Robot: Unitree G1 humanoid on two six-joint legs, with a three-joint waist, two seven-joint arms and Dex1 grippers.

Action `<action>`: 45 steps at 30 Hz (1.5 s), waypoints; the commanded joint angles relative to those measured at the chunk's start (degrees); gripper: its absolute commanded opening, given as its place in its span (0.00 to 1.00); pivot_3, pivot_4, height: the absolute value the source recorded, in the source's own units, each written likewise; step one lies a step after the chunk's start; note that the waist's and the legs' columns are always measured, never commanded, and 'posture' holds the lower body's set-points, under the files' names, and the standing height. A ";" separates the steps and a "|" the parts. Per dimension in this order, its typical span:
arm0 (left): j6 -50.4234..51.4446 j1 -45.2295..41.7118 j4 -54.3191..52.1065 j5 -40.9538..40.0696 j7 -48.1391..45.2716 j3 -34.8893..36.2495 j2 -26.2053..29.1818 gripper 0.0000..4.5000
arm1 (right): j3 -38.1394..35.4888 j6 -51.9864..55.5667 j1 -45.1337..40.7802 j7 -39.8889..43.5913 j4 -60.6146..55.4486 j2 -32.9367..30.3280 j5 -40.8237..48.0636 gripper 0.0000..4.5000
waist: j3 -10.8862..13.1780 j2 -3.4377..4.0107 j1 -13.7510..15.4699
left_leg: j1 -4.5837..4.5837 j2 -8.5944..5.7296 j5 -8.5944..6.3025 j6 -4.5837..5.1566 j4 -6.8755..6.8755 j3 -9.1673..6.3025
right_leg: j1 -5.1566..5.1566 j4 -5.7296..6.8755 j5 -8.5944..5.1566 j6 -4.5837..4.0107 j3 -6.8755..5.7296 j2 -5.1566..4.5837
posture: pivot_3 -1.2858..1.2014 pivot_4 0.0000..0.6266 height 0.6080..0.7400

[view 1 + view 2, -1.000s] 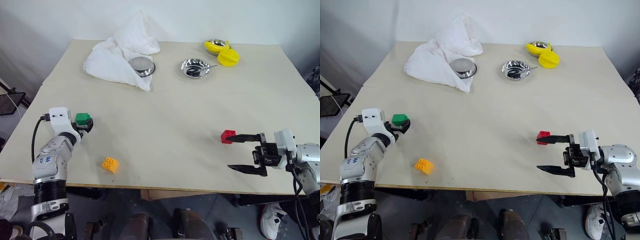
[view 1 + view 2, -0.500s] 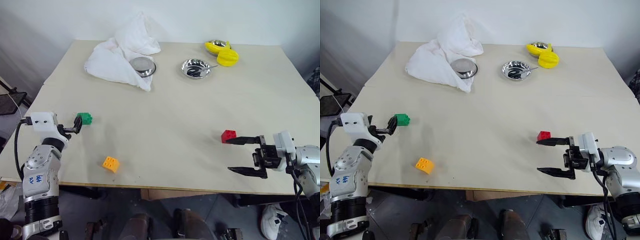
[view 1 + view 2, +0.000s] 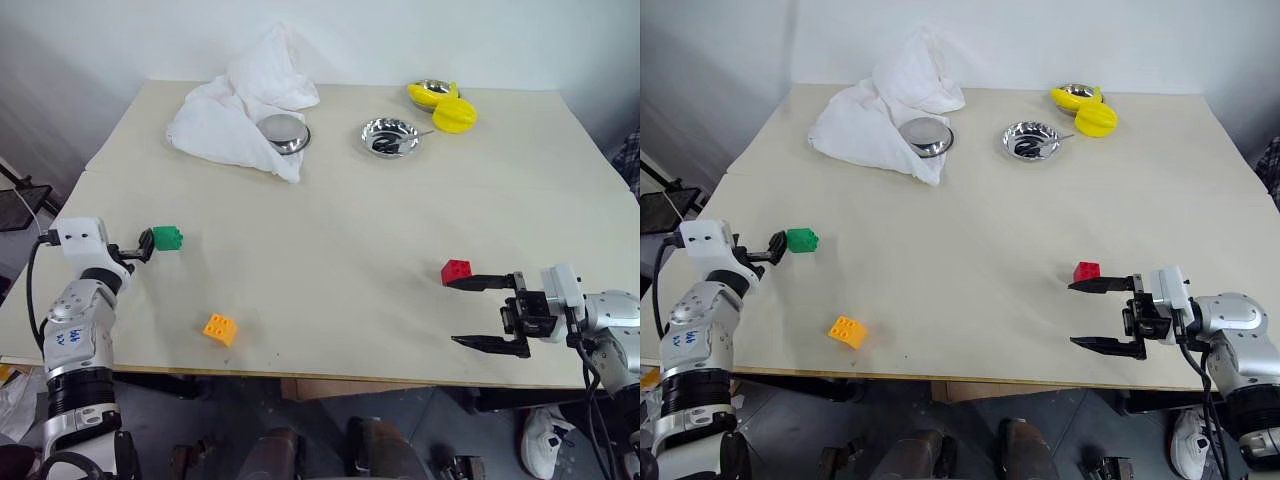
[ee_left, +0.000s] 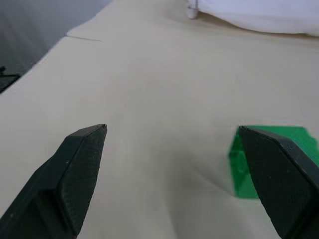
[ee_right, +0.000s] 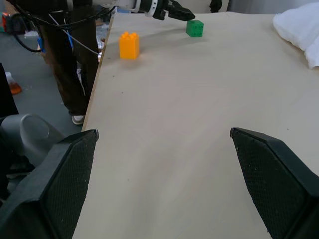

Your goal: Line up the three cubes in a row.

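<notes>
My left gripper (image 3: 143, 247) hovers over the table's left edge with its two fingers spread wide and nothing between them; the green cube (image 3: 166, 238) sits on the table (image 3: 330, 210) just beyond the fingertips, near that left edge and about midway along it; in the left wrist view the green cube (image 4: 266, 160) lies partly behind one finger rather than in the gap, and I cannot tell whether that finger touches it.

The orange-yellow cube (image 3: 221, 328) lies close to the near edge, toward the near left corner, well apart from the green one; the red cube (image 3: 456, 271) stands toward the right side of the table, nearer the near edge than the far one, well apart from the other two; the three are not in a row.

My right gripper (image 3: 477, 311) reaches in from the right edge, pointing across the table, fingers wide apart and empty; its upper finger's tip is just beside the red cube, which stands outside the gap between the fingers.

Toward the far left corner a white cloth (image 3: 245, 108) lies heaped, with a steel bowl (image 3: 284, 132) against it; a second steel bowl (image 3: 390, 136) stands near the middle of the far edge; further right along that edge, yellow toys (image 3: 453, 108) rest beside and in a third bowl (image 3: 430, 89).
</notes>
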 commanded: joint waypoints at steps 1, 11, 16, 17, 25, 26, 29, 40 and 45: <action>-0.20 0.68 0.58 0.39 0.84 1.61 1.07 1.00 | -1.50 0.14 -0.28 3.33 -1.40 0.43 0.01 0.99 | 0.00 0.00 0.00 | 0.00 0.00 0.00 0.00 0.00 0.00 | 0.00 0.00 0.00 0.00 0.00 0.00 | 0.52 0.24 1.00; 0.12 5.40 0.22 0.66 -0.45 3.10 2.91 1.00 | -2.02 0.54 -0.40 3.33 -1.48 1.32 -0.59 0.99 | 0.00 -0.01 -0.03 | -0.01 0.00 0.00 0.00 0.00 -0.01 | 0.00 -0.01 0.00 0.00 0.00 0.00 | 0.52 0.24 1.00; -6.28 7.86 -3.22 -2.42 -4.37 5.23 1.48 1.00 | -2.20 0.65 -0.50 3.33 -1.47 1.51 -0.75 0.99 | 0.00 -0.01 -0.05 | -0.02 0.00 -0.01 0.01 0.00 -0.01 | 0.00 -0.01 0.00 0.00 0.00 0.00 | 0.52 0.24 1.00; -8.42 8.20 -5.20 -4.18 -6.49 5.76 0.73 1.00 | -2.22 0.69 -0.51 3.33 -1.46 1.54 -0.79 0.99 | 0.00 -0.01 -0.04 | -0.02 0.01 -0.01 0.01 0.00 -0.01 | 0.00 -0.02 0.00 0.00 0.00 0.00 | 0.52 0.24 1.00; -8.95 7.59 -8.59 -4.93 -10.40 3.25 0.35 1.00 | -2.25 0.66 -0.74 3.33 -1.06 1.79 -1.10 0.99 | -0.01 -0.05 -0.06 | -0.02 0.01 -0.01 0.01 -0.02 -0.01 | 0.00 -0.03 0.00 0.00 0.00 -0.02 | 0.52 0.24 1.00; -8.85 6.47 -7.37 -3.69 -9.84 2.20 0.55 1.00 | -2.28 0.64 -0.78 3.33 -1.08 1.92 -1.13 0.99 | -0.01 -0.05 -0.06 | -0.02 0.00 -0.01 0.01 -0.02 -0.01 | 0.00 -0.02 0.00 0.00 -0.01 -0.02 | 0.52 0.24 1.00; -7.70 2.59 -1.32 -0.51 -7.13 0.06 1.20 1.00 | -2.51 0.56 -0.84 3.33 -1.30 2.36 -1.32 0.99 | -0.01 -0.06 0.04 | -0.01 0.00 0.00 0.02 -0.01 -0.01 | 0.01 -0.02 0.00 0.00 0.00 -0.02 | 0.52 0.24 1.00; -8.96 -2.73 10.79 2.70 -5.89 -1.56 3.29 1.00 | -4.41 1.02 -0.33 3.33 -2.24 3.51 -2.49 0.99 | -0.02 -0.05 -0.12 | -0.02 -0.01 -0.01 0.01 -0.02 0.00 | -0.04 0.00 0.01 0.02 -0.02 0.00 | 0.52 0.24 1.00; -8.11 -1.82 12.20 2.83 -3.72 -0.41 4.19 1.00 | -5.36 1.44 0.11 3.33 -2.82 4.09 -2.96 0.99 | -0.02 -0.05 -0.08 | 0.00 -0.01 -0.01 0.01 -0.02 0.00 | -0.03 0.02 0.01 0.02 -0.02 0.00 | 0.52 0.24 1.00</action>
